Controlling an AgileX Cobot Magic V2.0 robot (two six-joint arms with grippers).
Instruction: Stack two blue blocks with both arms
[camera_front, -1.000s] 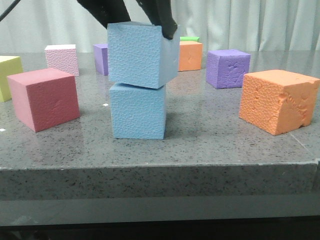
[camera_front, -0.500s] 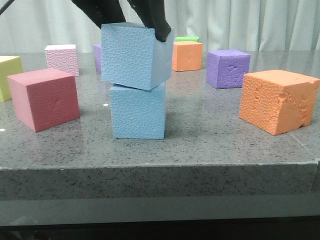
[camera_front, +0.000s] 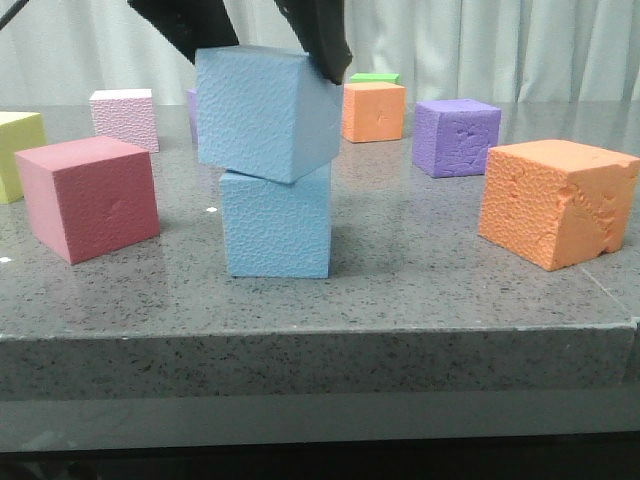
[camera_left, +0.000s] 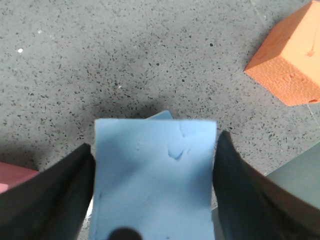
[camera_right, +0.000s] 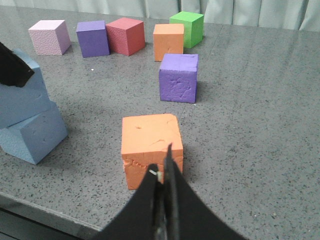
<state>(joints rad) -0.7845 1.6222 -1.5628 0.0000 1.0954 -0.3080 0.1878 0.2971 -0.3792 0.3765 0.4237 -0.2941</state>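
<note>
Blue blocks (camera_front: 275, 225): pebbled matt foam; table (camera_front: 420, 260): speckled glossy stone.

Matte black left end effector (camera_left: 155, 200) with broad wedge fingers (camera_left: 47, 197), right end effector (camera_right: 164, 200) black, thin tapered tips

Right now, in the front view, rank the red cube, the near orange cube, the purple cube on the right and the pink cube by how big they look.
1. Near orange cube and red cube: about alike, both close to the camera.
2. Purple cube.
3. Pink cube, farthest back, so distance may account for it.

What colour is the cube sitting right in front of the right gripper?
Orange: the orange cube lies just past the shut right gripper, clearest in the right wrist view.
</note>
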